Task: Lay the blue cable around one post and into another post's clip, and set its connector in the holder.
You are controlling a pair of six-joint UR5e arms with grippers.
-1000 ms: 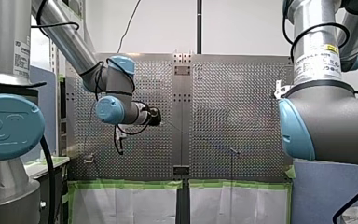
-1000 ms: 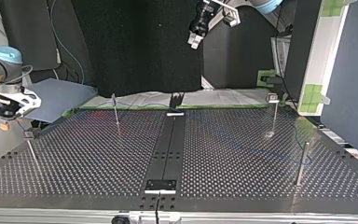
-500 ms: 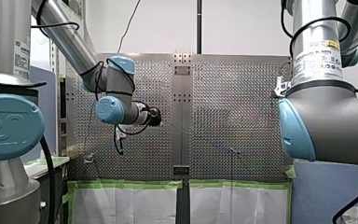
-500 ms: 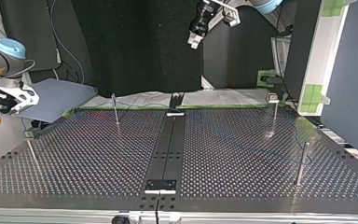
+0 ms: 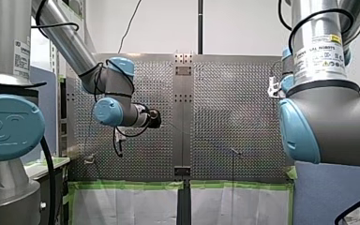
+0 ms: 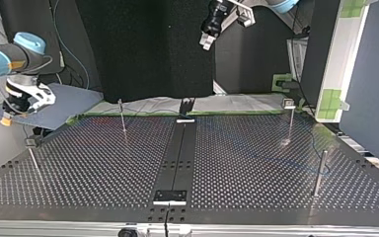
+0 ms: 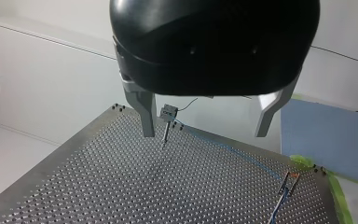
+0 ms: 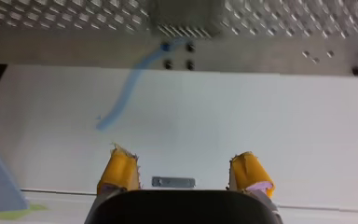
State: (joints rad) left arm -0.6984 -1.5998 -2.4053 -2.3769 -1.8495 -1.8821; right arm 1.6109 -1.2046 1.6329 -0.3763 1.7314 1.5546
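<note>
Perforated bench point(image 6: 256, 163), posts standing on it. My left pincer point(image 7: 205, 123) hangs above it, metal fingers spread, empty. My right pincer point(image 8: 184, 172) is off the bench edge, yellow pads apart, empty. Blue cable point(image 7: 233, 151) lies on the bench between a clip post point(image 7: 167, 116) and a corner clip point(image 7: 289, 181).

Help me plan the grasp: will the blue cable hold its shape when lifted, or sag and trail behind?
Probably floppy: the blue cable bends in a loose curve off the perforated table in the right wrist view. Likely light: the left wrist view shows it as a thin line. Held at one point, it would probably sag and trail.
</note>
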